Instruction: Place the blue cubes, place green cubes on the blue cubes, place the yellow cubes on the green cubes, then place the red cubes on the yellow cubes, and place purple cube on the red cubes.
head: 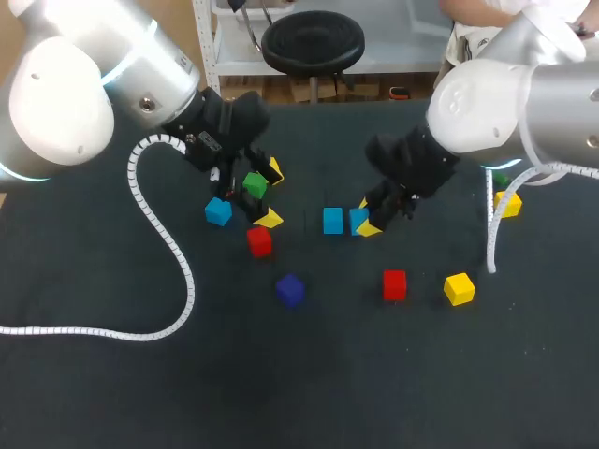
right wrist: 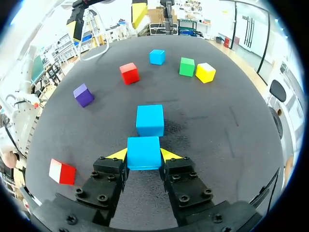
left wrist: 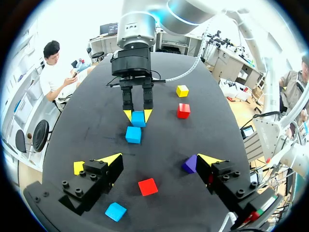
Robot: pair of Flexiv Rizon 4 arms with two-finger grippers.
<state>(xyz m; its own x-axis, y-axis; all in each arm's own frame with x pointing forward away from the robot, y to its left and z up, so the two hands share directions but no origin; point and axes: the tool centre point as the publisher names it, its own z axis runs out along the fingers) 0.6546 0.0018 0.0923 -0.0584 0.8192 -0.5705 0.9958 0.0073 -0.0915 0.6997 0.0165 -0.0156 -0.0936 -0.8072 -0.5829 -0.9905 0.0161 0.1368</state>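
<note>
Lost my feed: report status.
Right gripper shut on blue cube, beside second blue cube. Left gripper open, empty. No obstruction seen.

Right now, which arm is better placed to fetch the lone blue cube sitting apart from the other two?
Left. The left gripper is open and empty, hanging close to the lone blue cube. The right gripper is shut on a second blue cube, beside the third blue cube.

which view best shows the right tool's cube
Right wrist view: the blue cube is close and whole in the right tool. Left wrist view shows it far off; head view, partly behind the arm.
</note>
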